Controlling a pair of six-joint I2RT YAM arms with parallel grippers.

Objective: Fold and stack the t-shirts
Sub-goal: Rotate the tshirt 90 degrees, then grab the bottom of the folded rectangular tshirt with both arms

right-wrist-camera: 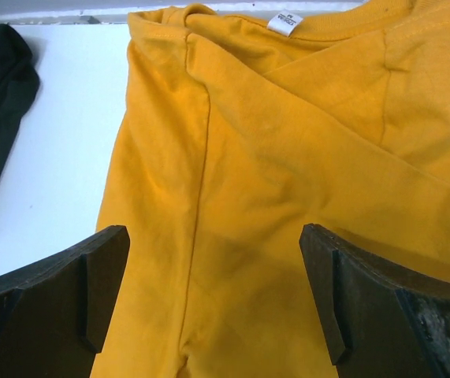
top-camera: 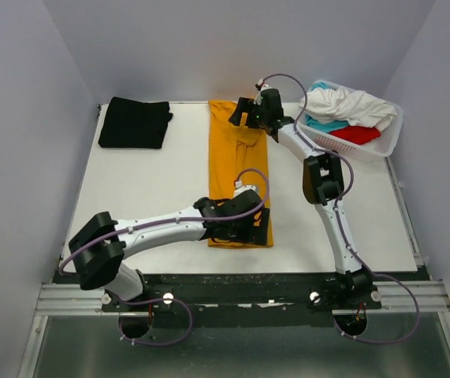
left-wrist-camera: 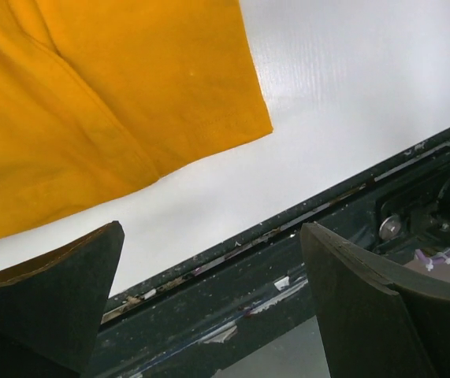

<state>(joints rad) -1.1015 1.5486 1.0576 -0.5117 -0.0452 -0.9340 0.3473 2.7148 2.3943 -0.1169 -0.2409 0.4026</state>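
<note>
RISK 1: L gripper (left-wrist-camera: 209, 299) sat at the hem, close to the front rail (left-wrist-camera: 303, 236). A low approach could have struck the rail or table (top-camera: 154, 189) edge instead of the cloth.
RISK 2: Hem showed stacked layers. A pinch on the top layer only would prob. have let the lengthwise fold fall open.
RISK 3: Uneven lift btwn arms would likely have skewed the next fold, since soft cotton sags.
SHIRT LOOK: mustard-orange t-shirt (top-camera: 239, 169) lay as a long narrow strip, sleeves turned in, w/ soft creases. Collar w/ white label (right-wrist-camera: 285, 23) was at the far end.
SHIRT LOC: mid-table, hem near the front edge.
L GRIPPER: fingers spread wide, nothing btwn them.
R GRIPPER: R gripper (right-wrist-camera: 213, 291) was spread wide over the collar end, holding nothing.
OTHERS: black t-shirt (top-camera: 134, 123) lay folded far left. White shirt (top-camera: 343, 102), teal shirt (top-camera: 323, 124) and red shirt (top-camera: 356, 135) sat in the lattice basket (top-camera: 390, 134), far right.
</note>
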